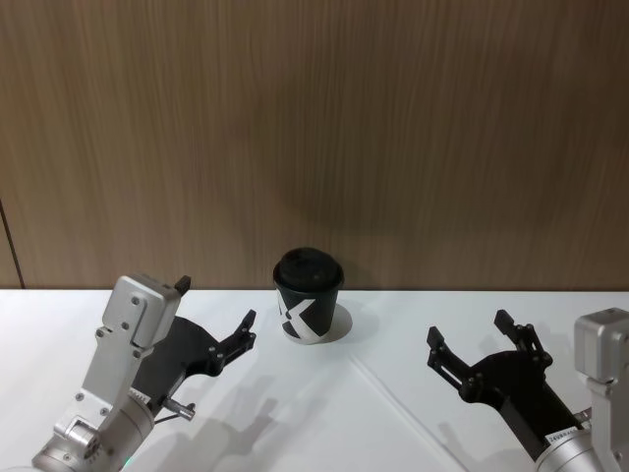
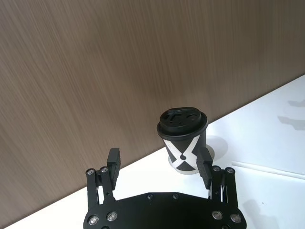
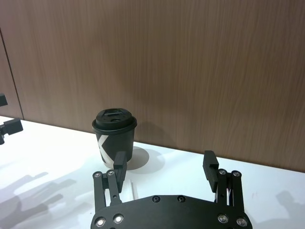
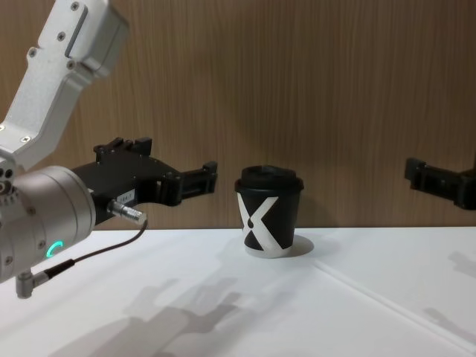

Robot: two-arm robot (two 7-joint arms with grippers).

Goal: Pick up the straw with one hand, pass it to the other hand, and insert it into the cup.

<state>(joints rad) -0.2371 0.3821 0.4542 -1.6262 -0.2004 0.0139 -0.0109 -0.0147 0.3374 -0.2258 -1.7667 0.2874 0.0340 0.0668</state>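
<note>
Nearest the robot, over the near left of the smooth white table (image 1: 69, 315), hangs the left gripper (image 1: 216, 303), a black, blocky two-finger tool on a thick silver cylindrical wrist with a green glowing ring and a thin grey cable. Its jaws stand wide apart with nothing between them, and its fingers point forward and inward toward the middle of the table; in its own wrist view the left gripper (image 2: 159, 160) frames the cup between its spread fingers, though it is well short of it. On the near right the right gripper (image 1: 470, 330), also black and two-fingered on a silver-grey wrist, hovers above the table with its jaws likewise spread and empty, aimed forward and slightly inward. Between the two arms, closer to the right one, lies the long, thin, straight white paper straw (image 1: 403, 403), flat on the table and hard to pick out against the white surface; it runs diagonally from a spot near the cup's base back toward the robot's right, touched by neither gripper. Farther off, at the table's rear edge and about midway across, stands the small black paper cup (image 1: 309, 300) with a bold white X-like pattern and a black plastic lid, upright. Behind it rises a brown wood-grain wall (image 1: 314, 118).
</note>
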